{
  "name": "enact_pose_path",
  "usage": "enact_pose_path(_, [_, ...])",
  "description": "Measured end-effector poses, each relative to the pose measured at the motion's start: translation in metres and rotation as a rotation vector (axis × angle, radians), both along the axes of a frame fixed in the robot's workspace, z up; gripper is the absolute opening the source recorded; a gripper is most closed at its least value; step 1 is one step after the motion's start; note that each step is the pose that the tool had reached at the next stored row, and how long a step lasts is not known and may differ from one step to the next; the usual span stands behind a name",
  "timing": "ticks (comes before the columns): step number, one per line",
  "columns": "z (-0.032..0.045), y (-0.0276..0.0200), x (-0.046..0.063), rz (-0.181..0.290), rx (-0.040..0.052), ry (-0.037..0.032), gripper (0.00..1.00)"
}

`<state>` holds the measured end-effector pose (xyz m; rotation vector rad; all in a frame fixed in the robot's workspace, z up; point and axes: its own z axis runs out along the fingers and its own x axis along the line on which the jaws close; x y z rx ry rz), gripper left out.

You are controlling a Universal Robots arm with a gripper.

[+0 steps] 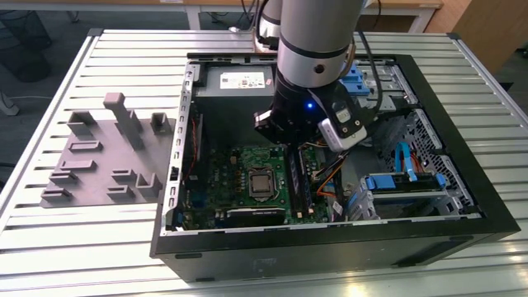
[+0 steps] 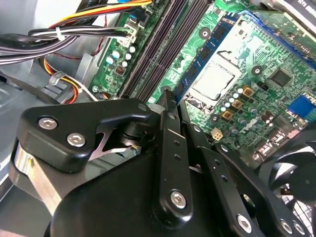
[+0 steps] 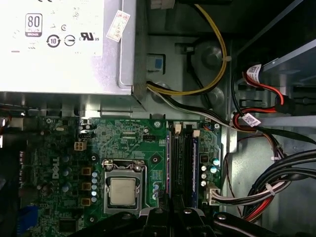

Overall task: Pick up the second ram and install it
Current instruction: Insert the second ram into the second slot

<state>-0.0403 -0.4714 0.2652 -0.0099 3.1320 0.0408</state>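
My gripper [image 2: 175, 100] hangs low inside the open computer case, over the green motherboard [image 3: 123, 138]. Its black fingers [image 2: 168, 148] stand closed on a thin memory stick, which shows between their tips. The tips sit right above one end of the memory slots [image 3: 181, 163], beside the processor socket [image 3: 122, 191]. Long, narrow, dark sticks with blue edges stand edge-up in those slots [image 2: 165, 49]. The stick in my fingers is the second ram. In the exterior view the gripper [image 1: 286, 145] is at the far end of the slot row [image 1: 295, 182], mostly hidden by the arm.
The power supply [image 3: 59, 44] fills the far end of the case. Bundled cables [image 3: 276, 182] and a drive cage [image 1: 404, 185] crowd the side beyond the slots. A fan [image 2: 296, 173] sits near the socket. The grey tray with upright blocks [image 1: 107, 154] lies outside the case.
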Motion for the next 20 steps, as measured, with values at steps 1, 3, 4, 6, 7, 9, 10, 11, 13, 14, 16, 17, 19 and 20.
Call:
enact_pose_path(1, [-0.0011,0.0,0.0,0.0,0.0001,0.0001,0.14])
enact_pose_path(3, [-0.0021,0.0,0.0,0.0,0.0,0.0003,0.14])
enact_pose_path(4, [-0.0023,0.0,0.0,0.0,-0.0002,0.0005,0.14])
enact_pose_path(6, [-0.0024,0.0,0.0,0.0,-0.0002,0.0006,0.14])
enact_pose_path(7, [-0.0025,0.0,0.0,0.0,-0.0001,0.0006,0.14])
enact_pose_path(9, [-0.0026,0.0,0.0,0.0,0.0,0.0006,0.14])
enact_pose_path(10, [-0.0026,0.0,0.0,0.0,0.0,0.0007,0.14])
enact_pose_path(11, [-0.003,0.0,0.0,0.0,0.0003,0.0012,0.14])
enact_pose_path(13, [-0.0043,0.0,0.002,0.0,0.0003,0.0039,0.14])
enact_pose_path(14, [-0.0055,-0.0001,0.003,0.0,0.0001,0.0048,0.14])
enact_pose_path(16, [-0.0084,-0.0001,0.003,-0.001,0.0001,0.0049,0.14])
enact_pose_path(17, [-0.0099,-0.0001,0.003,-0.001,0.0,0.005,0.14])
enact_pose_path(19, [-0.0134,-0.0003,0.004,-0.001,0.0001,0.005,0.14])
enact_pose_path(20, [-0.0151,-0.0005,0.004,-0.002,0.0001,0.005,0.14])
